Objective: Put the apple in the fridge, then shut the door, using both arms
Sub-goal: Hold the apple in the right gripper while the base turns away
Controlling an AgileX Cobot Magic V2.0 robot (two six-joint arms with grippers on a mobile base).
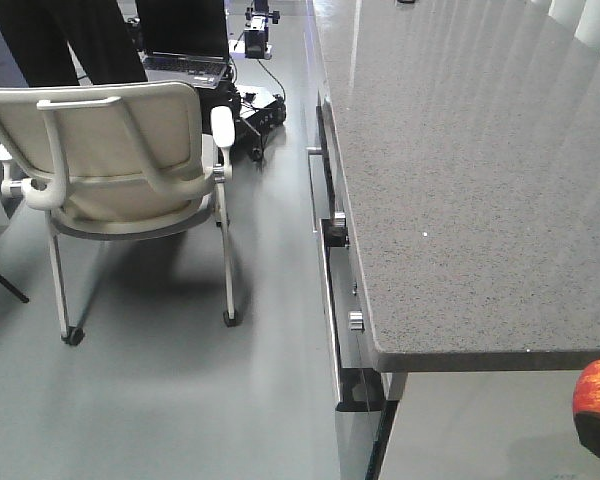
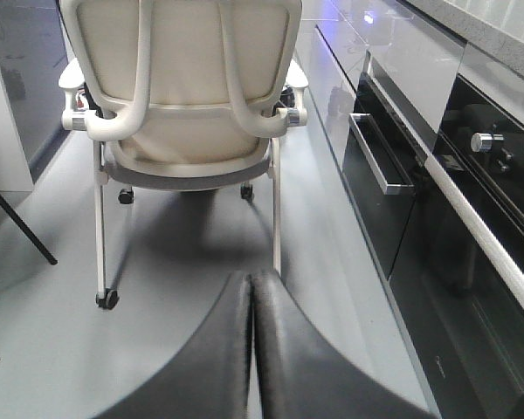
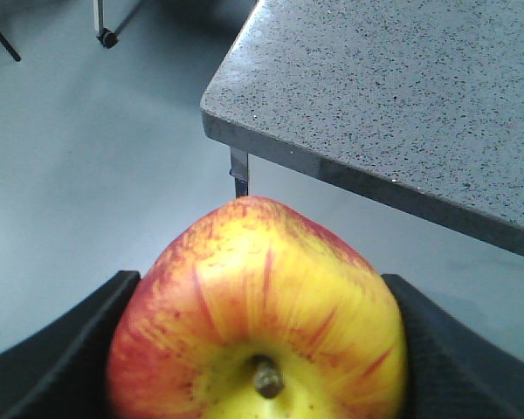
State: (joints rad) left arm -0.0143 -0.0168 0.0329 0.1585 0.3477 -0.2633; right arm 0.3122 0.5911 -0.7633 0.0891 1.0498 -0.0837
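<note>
Grey floor fills most of the front view. The speckled grey counter runs along the right side, its near corner jutting toward the camera. Glossy cabinet fronts sit under it, with a dark oven and its bar handle visible from the left wrist, and a silver knob on the panel nearer the camera.

A white chair on castors stands left of the counter with its back to the camera, apart from the cabinets. Beyond it there are a person's dark legs and an open laptop, with cables on the floor nearby.

The apple is held in the right gripper over bare floor, just off the counter's corner and above its top. Its stem end faces the wrist camera, yellow around the stem with red streaks outward. Black fingers press on both of its sides. In the front view it is only a red-orange blur at the lower right edge.

The left gripper is closed on nothing, fingers touching along their length. It hangs above the floor and points at the chair.
</note>
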